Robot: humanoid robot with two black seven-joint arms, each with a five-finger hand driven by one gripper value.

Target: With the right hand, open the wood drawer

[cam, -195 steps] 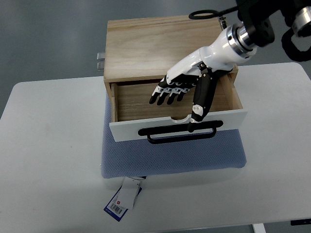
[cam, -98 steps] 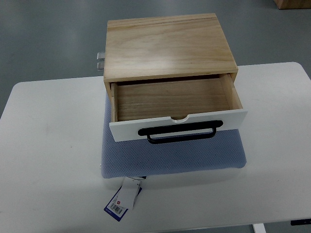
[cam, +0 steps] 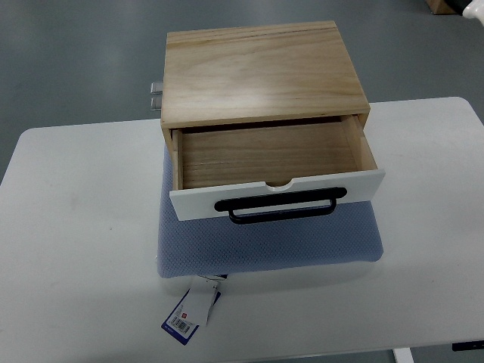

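Near the table's point(cam: 60, 249) front edge a tag point(cam: 189, 311) is seen, on a blue mat point(cam: 265, 246). Behind it, the drawer point(cam: 276, 193) is pulled out of the box point(cam: 261, 68), empty. Only part of a hand is visible, so its state cannot be told. The task seems done.

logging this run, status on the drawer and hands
One hand partly in view, the other out of view. Wood drawer pulled open, nothing inside, black handle free. Nothing in the way.
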